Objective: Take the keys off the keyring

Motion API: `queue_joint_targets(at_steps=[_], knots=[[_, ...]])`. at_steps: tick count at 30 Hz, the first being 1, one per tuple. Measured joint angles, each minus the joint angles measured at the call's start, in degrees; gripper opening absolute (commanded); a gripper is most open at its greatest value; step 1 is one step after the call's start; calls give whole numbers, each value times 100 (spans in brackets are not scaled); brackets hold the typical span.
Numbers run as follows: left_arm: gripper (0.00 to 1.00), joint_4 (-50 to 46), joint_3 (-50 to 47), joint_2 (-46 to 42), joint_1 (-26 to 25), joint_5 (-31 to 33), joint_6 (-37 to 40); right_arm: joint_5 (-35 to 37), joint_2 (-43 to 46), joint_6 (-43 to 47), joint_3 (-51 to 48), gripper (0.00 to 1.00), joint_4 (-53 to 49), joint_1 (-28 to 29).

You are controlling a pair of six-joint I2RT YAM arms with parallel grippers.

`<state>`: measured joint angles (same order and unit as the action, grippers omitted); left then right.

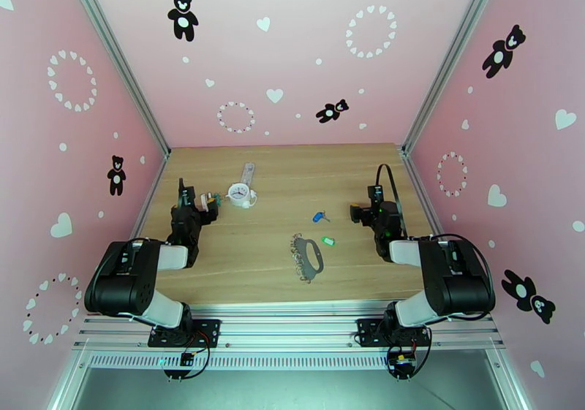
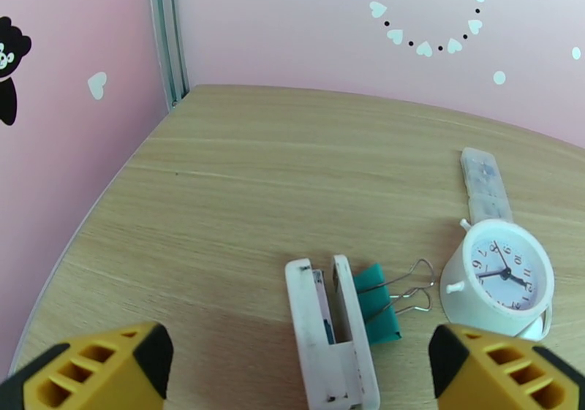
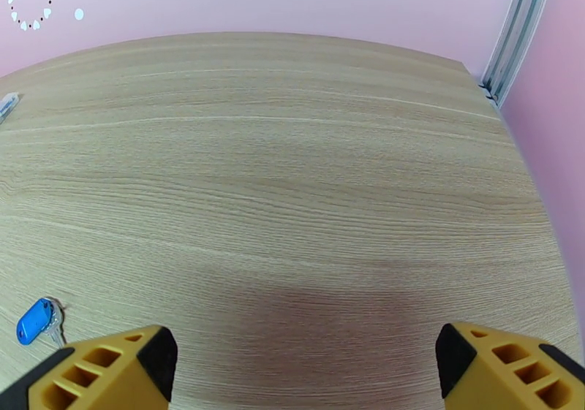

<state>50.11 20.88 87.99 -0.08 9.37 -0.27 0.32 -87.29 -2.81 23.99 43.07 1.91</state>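
The keyring (image 1: 308, 256), a dark oval loop with silvery links along its left side, lies flat on the table near the front centre. The blue-headed key (image 1: 319, 216) lies apart from it, further back, and appears again at the lower left of the right wrist view (image 3: 35, 320). The green-headed key (image 1: 327, 241) rests just right of the loop, not touching it. My right gripper (image 1: 375, 205) (image 3: 303, 357) is open and holds nothing, right of the keys. My left gripper (image 1: 191, 199) (image 2: 300, 357) is open at the table's left, with nothing gripped.
A white stapler (image 2: 333, 335) with a green binder clip (image 2: 380, 302) lies directly ahead of the left fingers (image 2: 95, 371). A white alarm clock (image 2: 501, 272) (image 1: 240, 194) and a clear plastic stick (image 2: 482, 181) sit further right. Pink walls close three sides.
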Motion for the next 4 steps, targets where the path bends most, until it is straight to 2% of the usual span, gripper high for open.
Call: queue_joint_targets(at_steps=[4], knots=[[99,0,0,0,0,0,0,-2,-2,4,0,99,-2,0]])
